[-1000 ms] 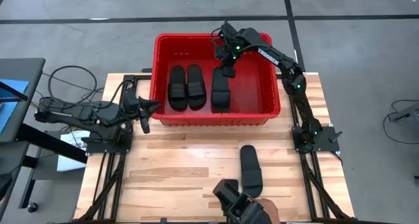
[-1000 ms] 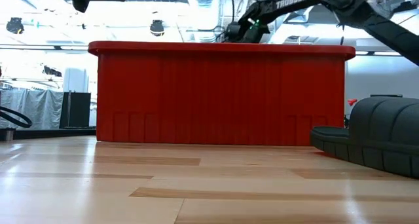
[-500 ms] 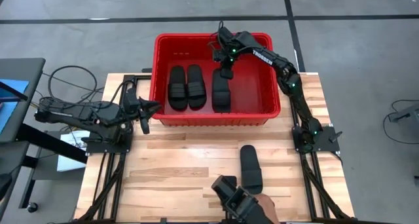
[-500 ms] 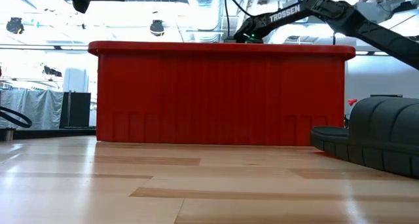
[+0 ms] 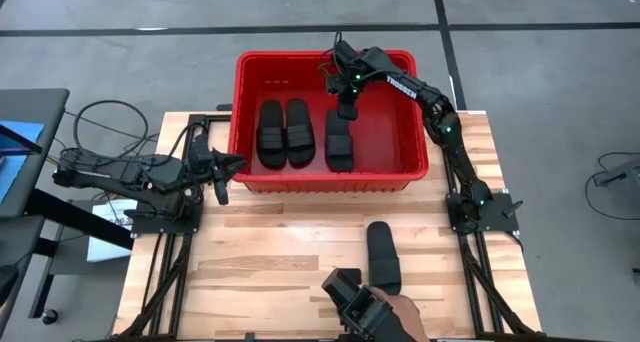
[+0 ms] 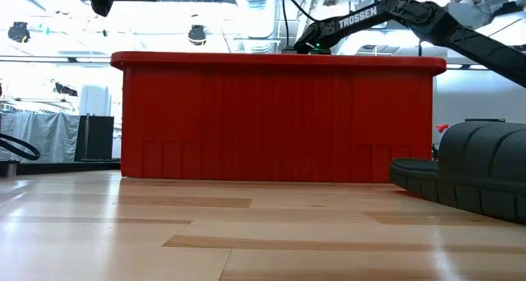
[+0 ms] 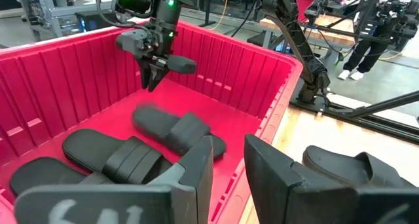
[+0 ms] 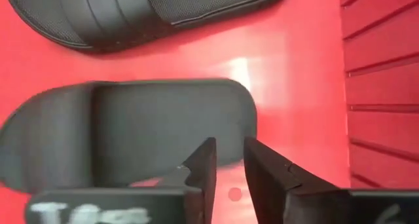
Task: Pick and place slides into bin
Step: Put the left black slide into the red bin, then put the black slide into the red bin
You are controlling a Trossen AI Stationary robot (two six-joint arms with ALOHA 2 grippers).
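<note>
Third slide (image 5: 339, 140) dropped inside the bin (image 5: 418, 160), right gripper (image 5: 346, 110) above it with jaws released; fourth slide (image 5: 383, 258) outside the bin, waiting.

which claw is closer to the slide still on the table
Right. The left claw sits off the bin's left front corner; the right claw hangs inside the bin, nearer to the table slide.

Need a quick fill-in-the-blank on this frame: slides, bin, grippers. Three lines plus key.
1. The red bin holds ____ slides.
2. One slide lies outside the bin on the ____.
3. The right gripper hangs over the third slide in the bin, its fingers ____ of it.
Missing words: three; table; clear
</note>
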